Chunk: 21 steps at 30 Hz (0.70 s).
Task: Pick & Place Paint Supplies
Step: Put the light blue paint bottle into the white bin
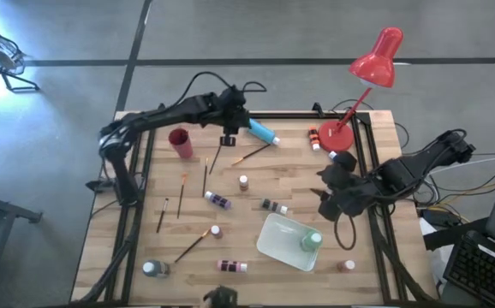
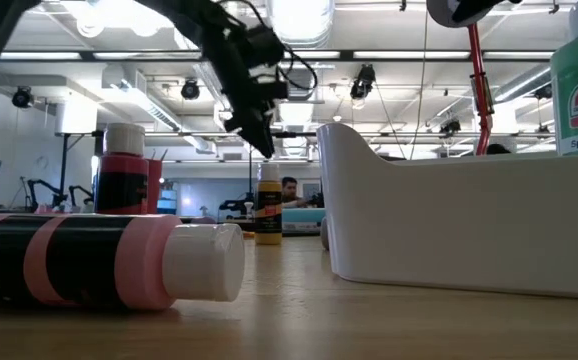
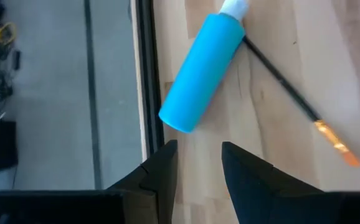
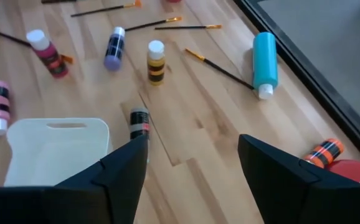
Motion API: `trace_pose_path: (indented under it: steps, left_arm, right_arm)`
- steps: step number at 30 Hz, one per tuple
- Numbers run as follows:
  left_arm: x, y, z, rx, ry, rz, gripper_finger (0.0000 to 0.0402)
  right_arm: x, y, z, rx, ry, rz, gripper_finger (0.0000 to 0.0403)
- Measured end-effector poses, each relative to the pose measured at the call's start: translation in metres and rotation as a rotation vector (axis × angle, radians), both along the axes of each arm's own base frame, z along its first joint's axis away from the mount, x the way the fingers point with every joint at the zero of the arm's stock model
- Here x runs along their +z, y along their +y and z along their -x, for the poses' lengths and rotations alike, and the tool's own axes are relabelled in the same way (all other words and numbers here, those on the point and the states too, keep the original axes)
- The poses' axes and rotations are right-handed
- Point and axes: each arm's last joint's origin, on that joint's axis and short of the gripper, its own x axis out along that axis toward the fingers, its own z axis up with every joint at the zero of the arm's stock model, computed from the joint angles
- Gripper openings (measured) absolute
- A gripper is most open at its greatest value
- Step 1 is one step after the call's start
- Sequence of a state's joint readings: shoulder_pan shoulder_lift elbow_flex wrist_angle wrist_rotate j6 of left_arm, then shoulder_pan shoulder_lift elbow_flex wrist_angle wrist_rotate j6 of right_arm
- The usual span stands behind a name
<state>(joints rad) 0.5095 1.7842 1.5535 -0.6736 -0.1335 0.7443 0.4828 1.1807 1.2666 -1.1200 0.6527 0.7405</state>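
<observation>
Lying on its side nearest the front edge of the table [image 1: 376, 171], a pink bottle [image 1: 231, 266] with black bands and a white cap fills the foreground of the low view, with a teal bottle [image 1: 154, 269] to its left and a small brown bottle [image 1: 345, 266] off to the right. Just behind sits a white tray [image 1: 282, 248] holding one green bottle [image 1: 311, 240]. A red-pink bottle [image 1: 216, 232] stands by a dark-handled brush [image 1: 192, 245]. Farther in, a dark bottle [image 1: 274, 206] lies on its side, a purple bottle [image 1: 217, 200] lies to its left, and a yellow-banded bottle [image 1: 244, 182] stands upright between them and the back. The right end effector [image 1: 326, 190] hovers over the table beside the tray, fingers spread wide and holding nothing. Several thin brushes [image 1: 181, 190] lie scattered on the left half, and a red cup [image 1: 180, 142] stands behind them. At the back, the left end effector [image 3: 198, 163] hangs above the wood with its fingers parted and empty, just beside a bright blue bottle [image 1: 262, 131] lying on its side close to the table's far edge; an orange-tipped brush [image 3: 298, 102] touches that bottle near its cap. An orange-striped bottle [image 1: 314, 136] lies next to the base of a red lamp [image 1: 376, 58] at the far right corner.
</observation>
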Motion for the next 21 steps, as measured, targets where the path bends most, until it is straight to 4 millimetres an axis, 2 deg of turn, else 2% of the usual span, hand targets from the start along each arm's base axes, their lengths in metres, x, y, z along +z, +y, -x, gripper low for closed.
trace_pose_path:
  steps: [6, 14, 21]
  left_arm:
    - [-0.021, 0.03, -0.016, -0.055, 0.041, 0.026, 0.0131]
    - [-0.052, 0.042, -0.038, -0.179, 0.148, 0.013, 0.0131]
    - [-0.069, 0.052, -0.051, -0.233, 0.194, -0.003, 0.0131]
  right_arm:
    - [0.007, -0.006, 0.008, -0.014, -0.039, -0.024, 0.0259]
    - [0.013, -0.019, 0.012, -0.057, -0.062, -0.021, 0.0275]
    - [0.014, -0.03, 0.012, -0.107, -0.064, -0.017, 0.0289]
